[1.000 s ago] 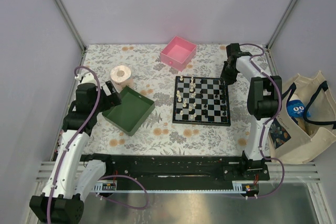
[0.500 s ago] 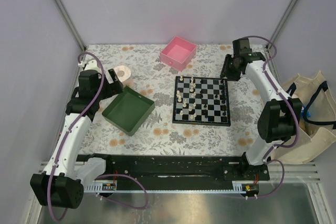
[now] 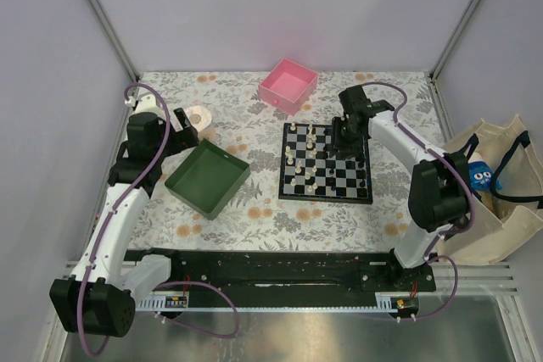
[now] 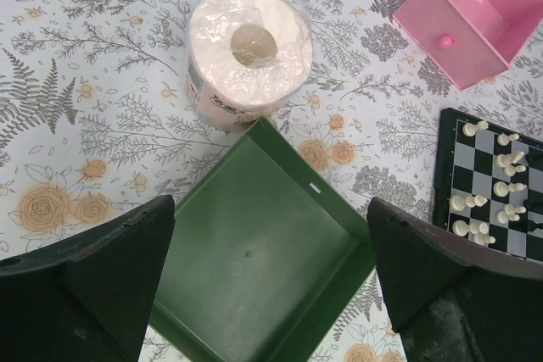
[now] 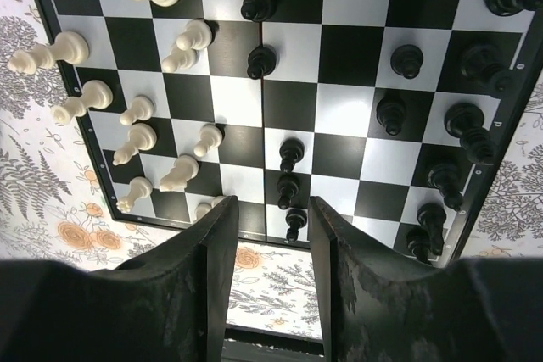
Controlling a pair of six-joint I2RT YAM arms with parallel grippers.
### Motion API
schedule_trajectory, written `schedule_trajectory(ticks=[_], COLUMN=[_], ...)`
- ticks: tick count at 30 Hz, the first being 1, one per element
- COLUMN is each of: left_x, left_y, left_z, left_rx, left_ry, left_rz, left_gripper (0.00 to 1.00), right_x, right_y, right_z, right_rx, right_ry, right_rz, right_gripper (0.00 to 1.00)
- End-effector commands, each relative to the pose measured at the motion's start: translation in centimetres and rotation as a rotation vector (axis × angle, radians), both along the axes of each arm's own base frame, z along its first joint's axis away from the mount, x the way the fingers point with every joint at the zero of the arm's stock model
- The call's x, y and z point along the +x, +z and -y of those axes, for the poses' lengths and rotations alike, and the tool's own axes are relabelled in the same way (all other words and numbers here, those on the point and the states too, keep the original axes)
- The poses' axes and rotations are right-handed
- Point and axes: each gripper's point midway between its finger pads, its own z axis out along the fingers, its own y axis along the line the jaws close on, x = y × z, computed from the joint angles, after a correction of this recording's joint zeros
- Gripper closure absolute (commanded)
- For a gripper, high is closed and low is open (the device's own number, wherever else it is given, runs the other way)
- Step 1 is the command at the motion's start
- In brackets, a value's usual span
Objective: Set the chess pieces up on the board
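The chequered board (image 3: 325, 199) lies right of centre on the flowered table. Cream-white pieces (image 3: 299, 158) stand scattered over its left half, black pieces (image 3: 363, 165) mostly along its right side. My right gripper (image 3: 347, 138) hovers over the board's far middle. In the right wrist view its jaws (image 5: 273, 205) stand a little apart with nothing between them, above a short row of black pawns (image 5: 290, 155) on the board (image 5: 288, 108); white pieces (image 5: 136, 137) are to the left. My left gripper (image 3: 181, 136) is wide open and empty (image 4: 270, 205) above the green tray.
The empty green tray (image 3: 178, 186) (image 4: 314, 184) lies left of the board. A wrapped toilet-paper roll (image 3: 198, 119) (image 4: 249, 57) stands behind it. An open pink box (image 3: 288, 85) (image 4: 475, 14) sits at the back. A tote bag (image 3: 492, 192) hangs off the right edge.
My right arm has swung from the table's far right corner leftward to above the board's far side. My left arm lifted back toward the roll earlier and now barely moves.
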Motion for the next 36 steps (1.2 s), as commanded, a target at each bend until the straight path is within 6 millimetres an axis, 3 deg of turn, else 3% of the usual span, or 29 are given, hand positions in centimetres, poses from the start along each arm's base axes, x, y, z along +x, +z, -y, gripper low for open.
schedule_trajectory(ticks=[1, 11, 22, 28, 33, 36], left_x=[0.6, 0.8, 0.8, 0.8, 0.8, 0.8], left_y=[1.7, 1.2, 1.1, 1.1, 1.0, 0.9], left_z=[-1.1, -0.9, -0.7, -0.7, -0.6, -0.5], left_rx=[0.037, 0.037, 0.028, 0.027, 0.021, 0.02], left_ry=[0.038, 0.03, 0.026, 0.022, 0.018, 0.018], left_rz=[0.074, 0.055, 0.049, 0.046, 0.044, 0.042], left_gripper=[0.01, 0.01, 0.01, 0.01, 0.01, 0.01], right_x=[-0.1, -0.3, -0.8, -1.0, -1.0, -0.9], right_y=[-1.3, -4.6, -5.8, -6.1, -5.9, -5.3], right_z=[-1.0, -1.1, -1.3, -1.0, -0.9, 0.1], right_rx=[0.003, -0.058, -0.076, -0.093, -0.096, -0.135], right_ry=[0.008, 0.026, 0.038, 0.033, 0.036, 0.024], right_rz=[-0.028, -0.113, -0.154, -0.157, -0.149, -0.127], right_gripper=[0.53, 0.55, 0.66, 0.66, 0.8, 0.83])
